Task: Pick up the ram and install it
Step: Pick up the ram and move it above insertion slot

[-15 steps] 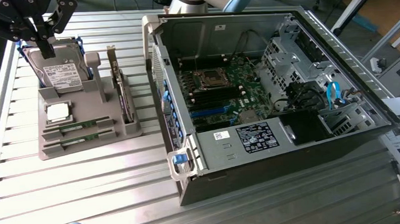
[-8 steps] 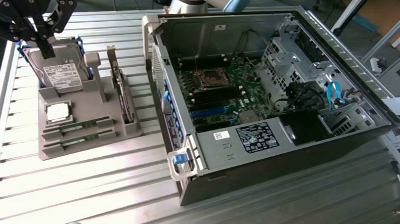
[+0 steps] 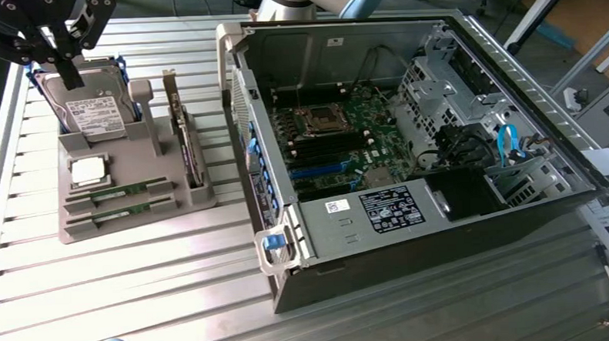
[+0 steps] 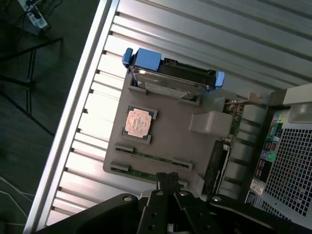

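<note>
Overhead, black tool (image 3: 70, 82) closed on nothing, thin green ram (image 3: 117, 194) slotted in grey moulded holder (image 3: 130, 172)

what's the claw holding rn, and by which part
Nothing. The claw is shut with nothing between its tips, above the tray; the ram lies in the tray.

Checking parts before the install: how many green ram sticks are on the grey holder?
2. One thin green circuit-board ram stick lies beside the square silver processor chip; the second lies parallel, nearer the grey plastic holder's edge. None looks hidden.
</note>
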Robot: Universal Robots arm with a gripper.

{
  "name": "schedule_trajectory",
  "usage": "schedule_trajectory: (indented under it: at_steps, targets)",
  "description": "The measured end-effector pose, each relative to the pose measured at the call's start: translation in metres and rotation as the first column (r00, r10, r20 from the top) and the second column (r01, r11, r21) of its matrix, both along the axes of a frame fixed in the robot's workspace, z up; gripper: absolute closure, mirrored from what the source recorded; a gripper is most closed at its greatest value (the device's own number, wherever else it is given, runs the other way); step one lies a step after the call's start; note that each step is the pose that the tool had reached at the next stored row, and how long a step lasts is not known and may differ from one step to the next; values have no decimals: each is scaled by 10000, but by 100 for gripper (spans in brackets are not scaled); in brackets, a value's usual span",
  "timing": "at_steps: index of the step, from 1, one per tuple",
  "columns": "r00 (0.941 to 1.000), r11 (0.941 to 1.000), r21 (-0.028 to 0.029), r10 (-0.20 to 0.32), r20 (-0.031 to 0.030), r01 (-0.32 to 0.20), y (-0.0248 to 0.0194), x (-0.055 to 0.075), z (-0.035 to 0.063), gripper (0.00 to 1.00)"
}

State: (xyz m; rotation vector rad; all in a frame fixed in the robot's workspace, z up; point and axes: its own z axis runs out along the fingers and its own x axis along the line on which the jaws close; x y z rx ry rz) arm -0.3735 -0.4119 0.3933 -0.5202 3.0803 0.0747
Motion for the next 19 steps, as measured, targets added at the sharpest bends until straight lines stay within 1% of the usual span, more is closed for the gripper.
schedule_trajectory:
  at_steps: [5, 11, 15, 19]
  targets:
    - [9990, 9990, 0, 441, 0, -441, 0, 0, 0, 89]
    - [9963, 9963, 0, 863, 0, -863, 0, 0, 0, 89]
    - [9933, 9933, 0, 1158, 0, -1158, 0, 0, 0, 89]
    - [9886, 9886, 0, 1505, 0, -1505, 0, 0, 0, 89]
